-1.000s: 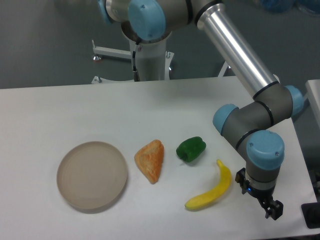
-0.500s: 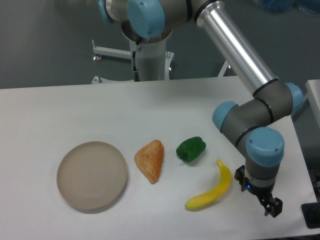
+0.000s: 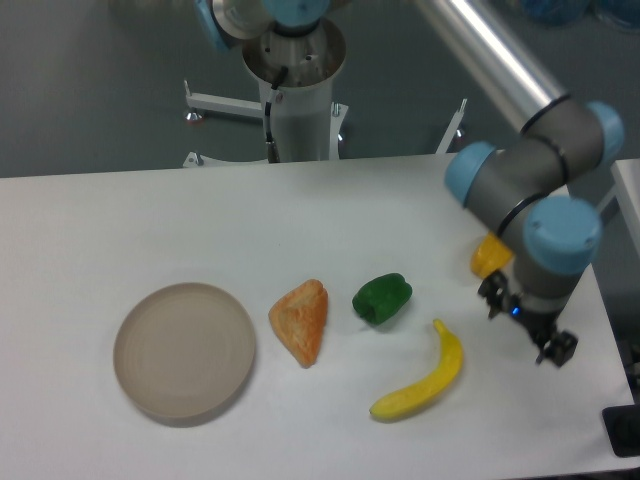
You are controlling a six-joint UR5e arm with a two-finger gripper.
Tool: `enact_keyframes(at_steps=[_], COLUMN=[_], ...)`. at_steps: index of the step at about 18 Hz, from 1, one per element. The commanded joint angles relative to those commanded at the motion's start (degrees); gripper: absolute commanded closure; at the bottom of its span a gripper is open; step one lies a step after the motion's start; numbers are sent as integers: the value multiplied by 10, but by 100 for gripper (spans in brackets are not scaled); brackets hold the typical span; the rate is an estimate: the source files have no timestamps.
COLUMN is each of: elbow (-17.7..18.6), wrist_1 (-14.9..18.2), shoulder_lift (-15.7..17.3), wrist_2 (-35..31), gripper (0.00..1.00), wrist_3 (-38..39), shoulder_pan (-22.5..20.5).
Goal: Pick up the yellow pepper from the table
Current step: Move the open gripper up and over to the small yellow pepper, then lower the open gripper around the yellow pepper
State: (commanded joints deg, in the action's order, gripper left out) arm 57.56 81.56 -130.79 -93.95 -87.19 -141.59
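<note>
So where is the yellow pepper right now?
The yellow pepper sits on the table at the right of the view, partly hidden behind the robot's wrist, up and right of the banana.

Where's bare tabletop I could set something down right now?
The table is bare across its far half, behind the plate, orange wedge and green pepper. Crowded on the right: banana, yellow pepper and gripper sit close together.
</note>
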Motion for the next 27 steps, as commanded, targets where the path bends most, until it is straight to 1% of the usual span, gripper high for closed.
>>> enact_keyframes(at_steps=[3,4,7,10,15,20,23,27], elbow=[51,59,99,129,189,223,227,237], wrist_1=[-5,-6,-15,-34,-77,-98,-98,-99], shoulder_lift=[29,33,49,59,74,78,79,84], wrist_2=[11,16,12,10,8,4,-25,-27], gripper=[0,0,0,0,0,0,0,0], wrist_3=[-1,-2,-3,-7,-14,-14,-17,-16], shoulder_pan=[-32,-40,-47,-48,-47,-46,-46,-46])
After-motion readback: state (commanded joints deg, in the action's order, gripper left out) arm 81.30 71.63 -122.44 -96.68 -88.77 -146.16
